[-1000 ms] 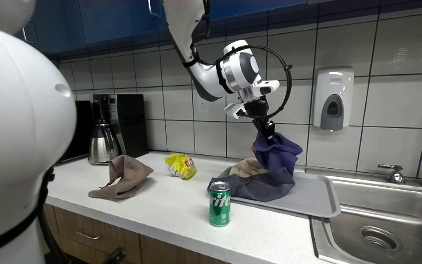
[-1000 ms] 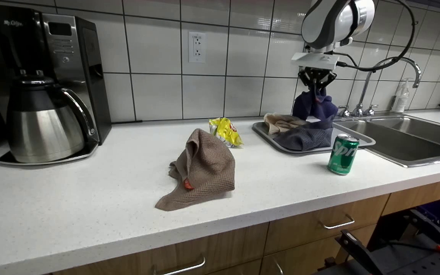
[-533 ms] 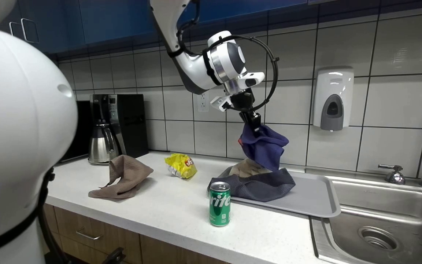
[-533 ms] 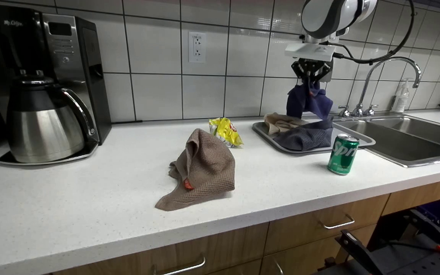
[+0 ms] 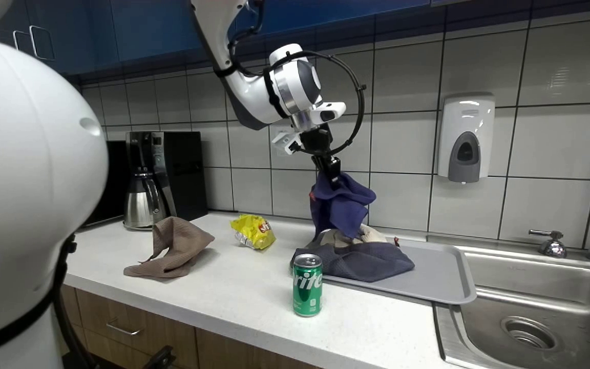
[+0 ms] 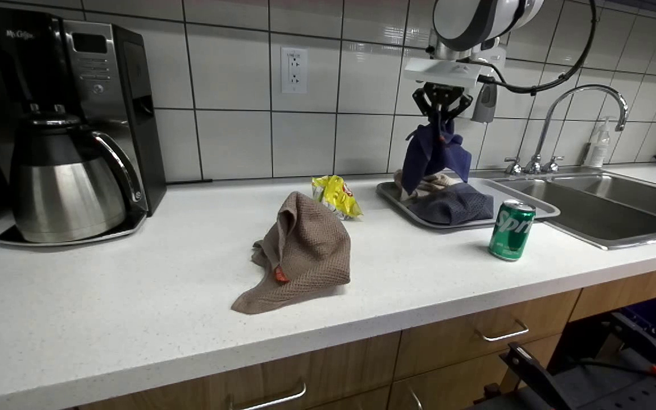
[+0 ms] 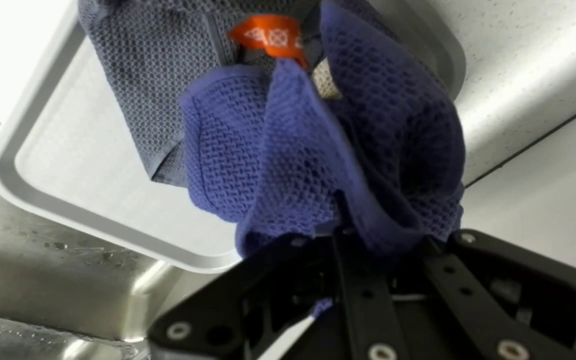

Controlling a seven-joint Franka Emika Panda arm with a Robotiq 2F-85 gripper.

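My gripper [image 5: 335,180] is shut on a purple waffle-weave cloth [image 5: 343,205], which hangs bunched from the fingertips above a grey tray [image 5: 443,284]. In the wrist view the purple cloth [image 7: 293,165] fills the middle, an orange tag on it, and covers the fingertips. A dark grey cloth [image 6: 456,204] and a beige cloth [image 6: 433,183] lie crumpled on the tray. From an exterior view the purple cloth's low edge overlaps the beige cloth [image 5: 372,234]; whether they touch I cannot tell. Most of the beige cloth is hidden in the wrist view.
A green soda can [image 5: 307,287] stands in front of the tray. Left of it lie a yellow chip bag [image 6: 336,196] and a brown cloth [image 6: 311,250]. A coffee maker [image 6: 66,188] stands farther left. Right of the tray is a sink [image 5: 530,307]; a soap dispenser [image 5: 466,136] hangs above.
The arm has moved left in both exterior views, carrying the purple cloth along. The beige cloth's right part and a small red tag now show beside it. The grip has stayed the same.
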